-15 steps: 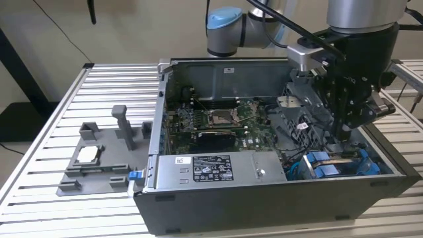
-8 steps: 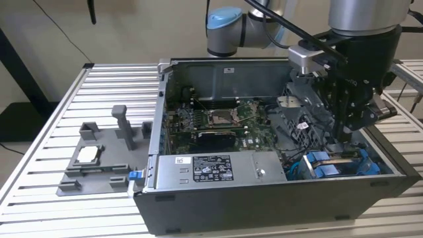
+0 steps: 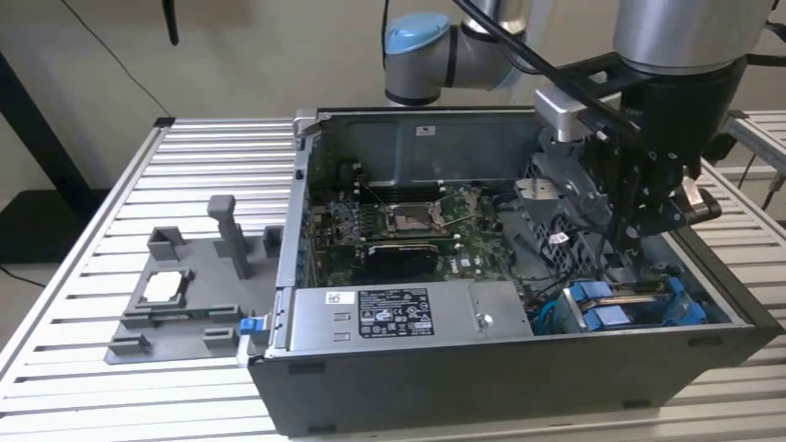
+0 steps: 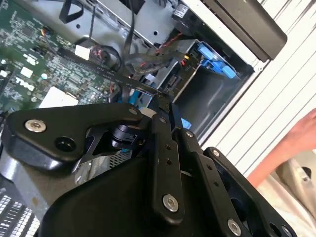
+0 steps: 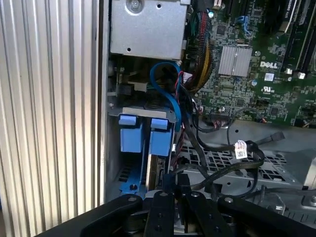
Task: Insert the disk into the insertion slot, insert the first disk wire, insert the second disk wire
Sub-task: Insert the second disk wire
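Observation:
The disk sits in the insertion slot at the case's front corner on the exterior view's right, held between blue carrier brackets. In the second wrist view the disk's connector end faces the motherboard. My gripper hangs inside the case just above that slot. Its fingertips stand close together on the black plug of a disk wire, right beside the disk's edge. A dark flat wire runs up to the gripper. I cannot tell which of the disk wires this is.
A silver power-supply box lies along the case's front wall, with the green motherboard behind it. A blue cable and loose black wires crowd the slot. A grey fixture stands on the slatted table. A person's hand is outside the case.

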Controlling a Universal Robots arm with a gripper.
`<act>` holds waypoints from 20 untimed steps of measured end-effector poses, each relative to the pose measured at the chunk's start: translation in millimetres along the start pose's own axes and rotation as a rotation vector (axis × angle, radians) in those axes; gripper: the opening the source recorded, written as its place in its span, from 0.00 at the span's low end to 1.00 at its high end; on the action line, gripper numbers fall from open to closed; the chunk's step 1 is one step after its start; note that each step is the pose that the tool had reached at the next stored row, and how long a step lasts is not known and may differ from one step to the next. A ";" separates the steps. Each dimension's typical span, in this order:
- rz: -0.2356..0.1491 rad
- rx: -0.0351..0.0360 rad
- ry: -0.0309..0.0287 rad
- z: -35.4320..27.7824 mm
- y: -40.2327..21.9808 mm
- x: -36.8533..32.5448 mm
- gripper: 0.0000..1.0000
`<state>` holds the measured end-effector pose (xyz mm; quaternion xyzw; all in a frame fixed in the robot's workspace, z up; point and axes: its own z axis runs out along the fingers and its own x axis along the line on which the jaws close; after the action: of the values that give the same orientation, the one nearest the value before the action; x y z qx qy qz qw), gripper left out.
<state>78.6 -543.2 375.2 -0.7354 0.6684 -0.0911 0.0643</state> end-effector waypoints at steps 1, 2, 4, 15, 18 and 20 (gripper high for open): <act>0.003 0.0008 -0.0094 0.2 0.1 0.6 0.16; 0.005 0.0016 -0.0183 0.4 0.2 1.2 0.16; 0.008 0.0016 -0.0302 0.8 0.2 3.7 0.16; 0.008 -0.0984 -0.0474 5.7 -8.0 29.3 0.16; 0.018 -0.0982 -0.1037 6.9 -9.2 31.3 0.16; 0.022 -0.0975 -0.1288 7.4 -10.1 32.1 0.16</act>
<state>92.9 -574.4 371.7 -0.7345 0.6746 -0.0102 0.0723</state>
